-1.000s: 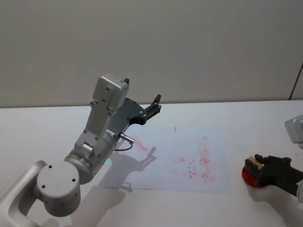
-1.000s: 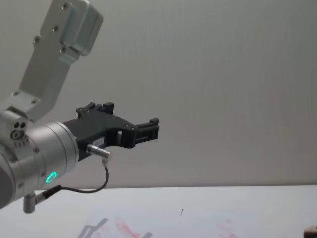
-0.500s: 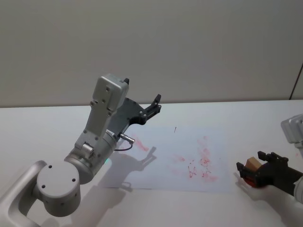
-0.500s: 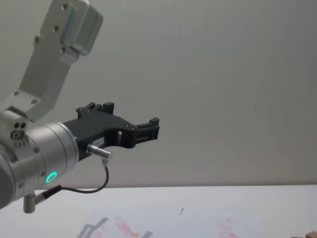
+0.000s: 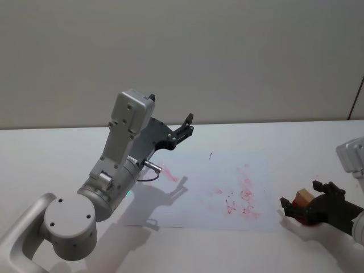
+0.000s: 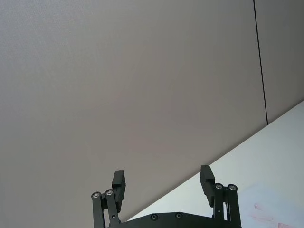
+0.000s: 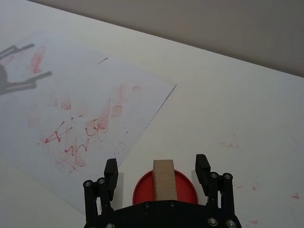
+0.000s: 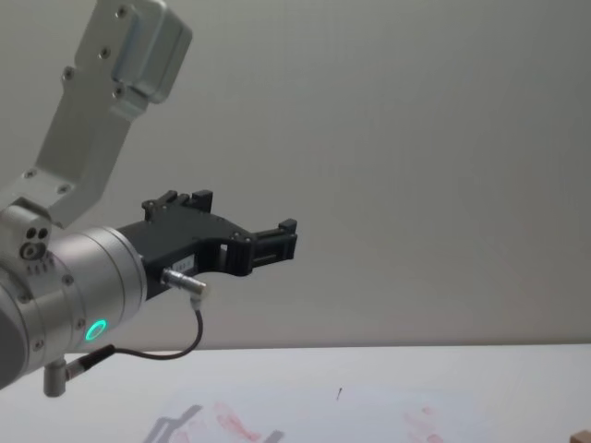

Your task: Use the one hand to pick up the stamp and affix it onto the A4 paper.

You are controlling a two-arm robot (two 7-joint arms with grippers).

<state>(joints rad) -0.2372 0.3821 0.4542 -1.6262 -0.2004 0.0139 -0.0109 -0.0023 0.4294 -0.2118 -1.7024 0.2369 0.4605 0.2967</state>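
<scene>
The stamp (image 7: 165,179), a light-brown wooden block, stands upright on a round red ink pad (image 7: 185,190) just right of the A4 paper (image 7: 71,80). My right gripper (image 7: 156,169) is open, with one finger on each side of the stamp and a gap to each. In the head view this gripper (image 5: 301,194) is low at the right with the stamp (image 5: 303,198) between its fingers, beside the red-smudged A4 paper (image 5: 199,187). My left gripper (image 5: 186,125) is held high over the paper's far left part, open and holding nothing.
The left arm's silver wrist (image 5: 108,193) with its green light rises over the paper's left part and casts a shadow (image 5: 162,196) on it. The white table (image 5: 284,142) runs back to a plain wall. Small red ink specks (image 7: 228,142) dot the table near the pad.
The right gripper, shut on the stamp a second ago, has opened around it and shifted slightly left. The left arm has not moved.
</scene>
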